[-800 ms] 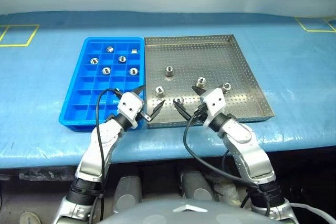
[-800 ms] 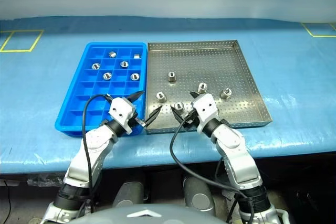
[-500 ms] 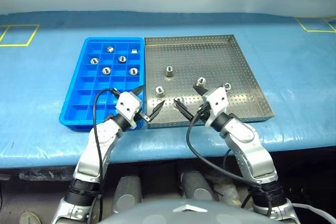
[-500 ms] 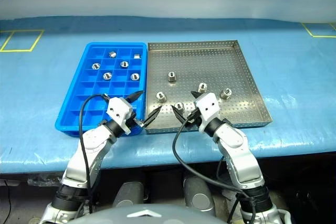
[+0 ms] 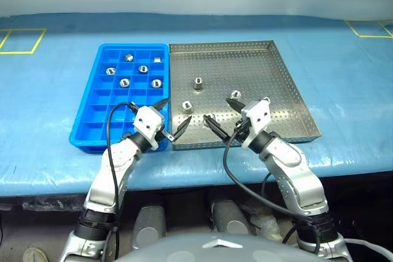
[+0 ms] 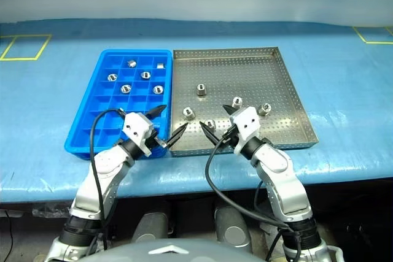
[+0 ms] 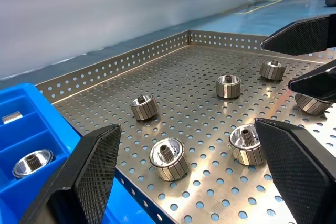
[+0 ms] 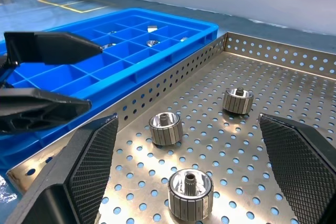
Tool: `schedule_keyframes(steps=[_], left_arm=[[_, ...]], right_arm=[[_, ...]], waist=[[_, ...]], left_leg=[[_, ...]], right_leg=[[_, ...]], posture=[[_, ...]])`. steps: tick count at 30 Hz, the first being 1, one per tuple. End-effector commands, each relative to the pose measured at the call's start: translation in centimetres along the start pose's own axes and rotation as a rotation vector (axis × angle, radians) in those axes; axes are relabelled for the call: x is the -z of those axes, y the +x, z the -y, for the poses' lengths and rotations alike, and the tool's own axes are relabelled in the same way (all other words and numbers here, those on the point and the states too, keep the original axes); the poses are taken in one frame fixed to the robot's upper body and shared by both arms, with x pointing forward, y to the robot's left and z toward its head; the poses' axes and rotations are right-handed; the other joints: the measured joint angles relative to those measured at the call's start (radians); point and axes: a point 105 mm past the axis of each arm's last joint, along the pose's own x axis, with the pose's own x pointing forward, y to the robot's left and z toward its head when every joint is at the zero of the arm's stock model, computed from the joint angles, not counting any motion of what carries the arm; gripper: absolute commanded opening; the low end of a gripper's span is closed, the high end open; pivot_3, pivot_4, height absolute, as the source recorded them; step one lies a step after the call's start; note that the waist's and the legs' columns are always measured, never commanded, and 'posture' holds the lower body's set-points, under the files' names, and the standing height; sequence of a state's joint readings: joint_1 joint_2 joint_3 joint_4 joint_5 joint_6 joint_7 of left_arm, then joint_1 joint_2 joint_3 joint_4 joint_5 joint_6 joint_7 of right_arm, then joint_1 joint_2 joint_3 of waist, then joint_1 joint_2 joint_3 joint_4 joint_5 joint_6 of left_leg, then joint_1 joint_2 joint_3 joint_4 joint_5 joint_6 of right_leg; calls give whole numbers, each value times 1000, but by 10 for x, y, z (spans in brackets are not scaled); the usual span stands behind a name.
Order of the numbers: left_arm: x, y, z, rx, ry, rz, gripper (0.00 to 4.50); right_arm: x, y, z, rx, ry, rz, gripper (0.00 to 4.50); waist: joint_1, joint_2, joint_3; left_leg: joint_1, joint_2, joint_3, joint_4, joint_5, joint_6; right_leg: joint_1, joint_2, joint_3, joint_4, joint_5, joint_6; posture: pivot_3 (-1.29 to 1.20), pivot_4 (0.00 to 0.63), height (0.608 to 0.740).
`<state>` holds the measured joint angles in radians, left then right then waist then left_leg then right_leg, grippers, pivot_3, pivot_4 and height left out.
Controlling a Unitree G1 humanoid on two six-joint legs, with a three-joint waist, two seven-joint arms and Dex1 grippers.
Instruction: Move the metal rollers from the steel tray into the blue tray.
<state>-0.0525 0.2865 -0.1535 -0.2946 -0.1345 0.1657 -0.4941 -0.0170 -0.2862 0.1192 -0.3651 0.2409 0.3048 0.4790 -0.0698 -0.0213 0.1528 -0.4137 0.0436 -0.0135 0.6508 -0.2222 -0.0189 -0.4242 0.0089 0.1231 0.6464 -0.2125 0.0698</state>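
Nearest the camera, the left gripper [image 6: 167, 122] is hovering over the near edge where the blue tray [image 6: 92, 128] and the steel tray [image 6: 288, 99] are meeting, its two black fingers [image 6: 177, 135] standing spread wide and gripping nothing. Just beside it, the right gripper [image 6: 216, 118] is hanging over the near part of the steel tray with its fingers likewise spread apart and empty. The two grippers are pointing inward toward each other, their tips near but not touching.

Both trays are lying side by side on the blue-covered bench [image 6: 344, 65], their long sides touching, the blue tray on the robot's left.

On the perforated floor of the steel tray, six metal rollers are sitting apart from one another. One roller [image 6: 210, 124] is lying just beside the right gripper's lower fingertip, another [image 6: 188, 113] is sitting between the two grippers and slightly farther out, a third [image 6: 236, 102] is resting just beyond the right gripper, a fourth [image 6: 264, 109] is sitting to its right, and a fifth [image 6: 201, 89] is standing farther back near the tray's middle.

In the far compartments of the blue tray, several rollers [image 6: 126, 88] are already lying, each in its own square cell.

Yellow tape marks [image 6: 24, 47] are showing at the far corners of the bench.
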Motion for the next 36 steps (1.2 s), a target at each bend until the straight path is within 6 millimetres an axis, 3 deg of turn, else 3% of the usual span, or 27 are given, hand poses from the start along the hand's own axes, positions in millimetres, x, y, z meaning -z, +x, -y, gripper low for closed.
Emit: schedule_keyframes(steps=[1, 10, 22, 36], left_arm=[[-25, 11, 0, 17, 73, 19, 4456], [-23, 44, -11, -40, 18, -131, 4456], [5, 89, -13, 9, -70, -373, 4456], [40, 89, -14, 13, -6, -632, 4456]], right_arm=[[-13, 0, 1, 5, -36, 44, 4500], [-13, 0, -4, -19, 25, 45, 4500], [-10, 0, -9, -24, 12, 28, 4500], [-10, -5, -5, 12, 3, 32, 4500]], waist=[[2, 0, 0], [0, 0, 0], [-9, 0, 0], [-24, 0, 0]], left_leg=[[0, 0, 0, 0, 0, 0], [0, 0, -1, 0, 0, 0], [-1, -1, -2, 0, 0, 0], [-1, -1, -3, 0, 0, 0]], right_leg=[[0, 0, 0, 0, 0, 0], [0, 1, 0, 0, 0, 1], [1, 1, 0, 0, 1, 1], [0, 1, 0, 0, 1, 2]], posture=[[-27, 150, 740], [-37, 150, 740], [-71, 150, 740], [-103, 150, 740]])
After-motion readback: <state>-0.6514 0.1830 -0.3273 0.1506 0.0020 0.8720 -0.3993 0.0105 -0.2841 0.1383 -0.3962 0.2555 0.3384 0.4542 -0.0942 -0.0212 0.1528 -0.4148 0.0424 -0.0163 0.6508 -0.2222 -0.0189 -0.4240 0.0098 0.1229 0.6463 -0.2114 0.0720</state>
